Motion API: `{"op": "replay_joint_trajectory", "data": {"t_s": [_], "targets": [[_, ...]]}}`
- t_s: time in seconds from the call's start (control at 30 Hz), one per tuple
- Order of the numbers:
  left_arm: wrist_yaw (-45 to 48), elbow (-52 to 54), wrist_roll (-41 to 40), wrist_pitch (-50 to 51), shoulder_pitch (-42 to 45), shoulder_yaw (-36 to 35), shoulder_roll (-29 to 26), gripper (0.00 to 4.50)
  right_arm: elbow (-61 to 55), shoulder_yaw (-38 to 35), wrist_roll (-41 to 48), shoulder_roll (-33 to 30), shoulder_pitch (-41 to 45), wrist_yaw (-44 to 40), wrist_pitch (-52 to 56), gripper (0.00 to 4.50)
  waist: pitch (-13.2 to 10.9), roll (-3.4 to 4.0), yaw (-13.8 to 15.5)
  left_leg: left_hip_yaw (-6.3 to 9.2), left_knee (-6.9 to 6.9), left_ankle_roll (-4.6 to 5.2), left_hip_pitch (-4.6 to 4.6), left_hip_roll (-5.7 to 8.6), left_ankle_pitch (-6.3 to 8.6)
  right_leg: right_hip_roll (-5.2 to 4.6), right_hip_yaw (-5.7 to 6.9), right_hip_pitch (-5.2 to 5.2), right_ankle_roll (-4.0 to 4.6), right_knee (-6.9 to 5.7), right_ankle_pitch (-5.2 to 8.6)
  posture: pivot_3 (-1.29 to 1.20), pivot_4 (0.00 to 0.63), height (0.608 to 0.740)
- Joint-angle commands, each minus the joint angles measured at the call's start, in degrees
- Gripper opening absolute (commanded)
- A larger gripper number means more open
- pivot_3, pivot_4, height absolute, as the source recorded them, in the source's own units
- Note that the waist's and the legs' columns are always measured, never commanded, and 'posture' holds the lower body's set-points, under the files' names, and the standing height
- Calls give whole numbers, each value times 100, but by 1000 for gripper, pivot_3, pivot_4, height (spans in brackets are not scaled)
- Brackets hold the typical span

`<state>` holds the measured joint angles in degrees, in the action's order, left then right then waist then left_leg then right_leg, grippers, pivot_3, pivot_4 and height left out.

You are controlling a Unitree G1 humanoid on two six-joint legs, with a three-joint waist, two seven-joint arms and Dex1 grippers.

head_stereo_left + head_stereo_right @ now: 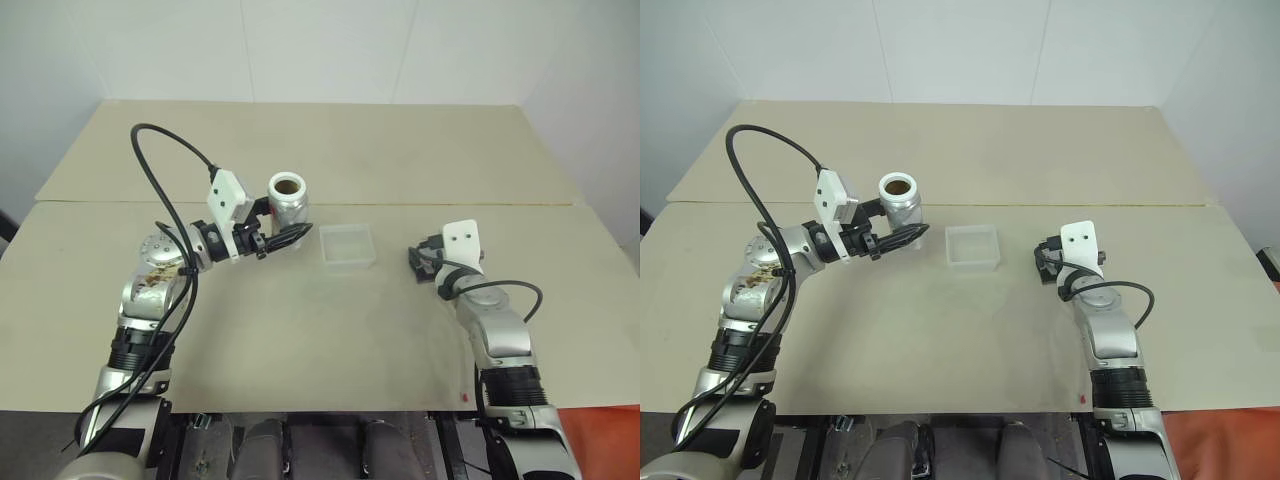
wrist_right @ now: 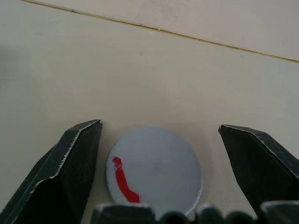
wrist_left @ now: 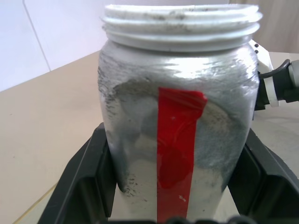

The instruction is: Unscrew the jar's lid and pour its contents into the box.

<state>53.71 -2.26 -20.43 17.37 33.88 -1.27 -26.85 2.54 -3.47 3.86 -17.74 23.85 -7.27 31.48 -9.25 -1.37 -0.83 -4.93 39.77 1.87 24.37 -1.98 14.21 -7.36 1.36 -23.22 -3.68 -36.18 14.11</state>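
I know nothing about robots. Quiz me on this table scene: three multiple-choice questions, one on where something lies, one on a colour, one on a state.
1. Where is the lid?
A. on the jar
B. on the table between the right hand's open fingers
C. in the box

2. What colour is the jar's stripe?
A. red
B. blue
C. green

3. What state is the jar in?
A. capped
B. lying down
C. upright, mouth open, held by the left hand

Answers: 1 B, the right hand has gaps either side of it. 2 A, seen up close. 3 C, its open mouth shows beside the box.
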Motion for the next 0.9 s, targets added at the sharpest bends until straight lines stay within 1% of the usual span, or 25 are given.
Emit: {"op": "replay_joint_trajectory", "data": {"t_s": [0.03, 0.2, 0.23, 0.27, 0.37, 0.47, 0.53, 0.6, 0.67, 0.73, 0.77, 0.8, 0.83, 0.87, 0.9], "targets": [[91, -11, 59, -252, 174, -36, -169, 2771, -1046, -163, 364, -283, -96, -490, 442, 4474, 0, 0, 2, 1, -1, 0, 0, 0, 0, 0, 0, 0, 0, 0, 0, 0, 150, 740], [150, -804, 645, -885, 793, 211, -383, 2771, -2322, -213, 971, -799, -151, -1210, 1230, 4474, 0, 0, 29, 3, 3, 9, 1, 1, 5, 0, 2, 3, 0, 1, 0, 0, 150, 740], [138, -1033, 755, -1056, 1008, 253, -372, 2771, -2511, -222, 1107, -942, -138, -1384, 1370, 4474, 0, 0, 34, 4, 3, 16, 0, 2, 9, 0, 5, 5, 0, 4, 0, 0, 150, 740], [93, -1283, 918, -1291, 1220, 319, -357, 2771, -2657, -216, 1207, -1075, -123, -1531, 1454, 4474, -1, 0, 60, 5, 3, 43, 1, 2, 25, 0, 6, 6, 0, 4, 0, 0, 150, 740], [-252, -2041, 1697, -2257, 1760, 678, -315, 2771, -2994, -180, 1411, -1482, -117, -1925, 1611, 4474, -1, 0, 111, 2, 6, 48, 3, 4, 28, 0, 9, 10, -1, 7, 0, 0, 150, 740], [-1023, -2967, 2883, -3780, 2343, 1279, -267, 2771, -3283, -172, 1638, -1926, -95, -2333, 1805, 4474, -1, -1, 147, -13, 6, 46, 5, 7, 27, 0, 10, 8, -1, 14, 0, 0, 150, 740], [-1829, -3545, 3815, -4785, 2796, 1758, -228, 2771, -3467, -226, 1799, -2228, -151, -2644, 1790, 4474, -2, -3, 167, -27, 8, 45, 12, 7, 27, 0, 14, 7, -1, 15, 0, 0, 150, 740], [-2957, -4053, 5068, -5697, 3279, 2408, -320, 2771, -3592, -342, 1997, -2481, -240, -2959, 1720, 4474, -3, -5, 199, -23, 17, 46, 29, 7, 27, 0, 28, 3, -2, 17, -1, 0, 150, 740], [-3995, -4498, 6077, -6151, 3724, 2984, -327, 2771, -3648, -519, 2209, -2656, -295, -3180, 1707, 4474, -4, -6, 221, -22, 18, 47, 33, 7, 28, -1, 34, 5, -5, 24, -3, 0, 150, 740], [-5173, -4872, 7153, -6257, 4192, 3660, -295, 2771, -3686, -722, 2415, -2856, -389, -3463, 1667, 4474, -5, -8, 243, -22, 18, 48, 36, 8, 28, -2, 35, 5, -7, 26, -4, 0, 150, 740], [-6004, -5016, 7879, -6161, 4484, 4157, -273, 2771, -3693, -842, 2574, -2971, -432, -3654, 1671, 4474, -7, -11, 264, -22, 18, 48, 38, 9, 28, -2, 36, 4, -8, 27, -4, 0, 150, 740], [-6602, -5181, 8328, -6115, 4697, 4490, -227, 2771, -3708, -925, 2688, -3052, -469, -3774, 1673, 4474, -7, -11, 275, -21, 19, 56, 39, 9, 33, -2, 37, 4, -9, 27, -5, 0, 150, 740], [-7365, -5294, 9004, -5896, 4971, 5015, -159, 2771, -3702, -1013, 2804, -3155, -489, -3904, 1683, 4474, -7, -12, 276, -21, 19, 57, 39, 9, 34, -2, 35, 3, -11, 27, -6, 0, 150, 740], [-7862, -5425, 9485, -5746, 5180, 5419, -73, 2771, -3678, -1082, 2893, -3226, -481, -3981, 1709, 4474, -9, -14, 284, -21, 19, 57, 39, 8, 34, -2, 36, 2, -11, 27, -6, 0, 150, 740], [-8198, -5578, 9726, -5637, 5302, 5647, 22, 2771, -3652, -1120, 2954, -3275, -467, -4012, 1725, 4474, -10, -15, 298, -19, 18, 59, 40, 9, 35, -2, 36, 2, -12, 27, -6, 0, 150, 740]]}}
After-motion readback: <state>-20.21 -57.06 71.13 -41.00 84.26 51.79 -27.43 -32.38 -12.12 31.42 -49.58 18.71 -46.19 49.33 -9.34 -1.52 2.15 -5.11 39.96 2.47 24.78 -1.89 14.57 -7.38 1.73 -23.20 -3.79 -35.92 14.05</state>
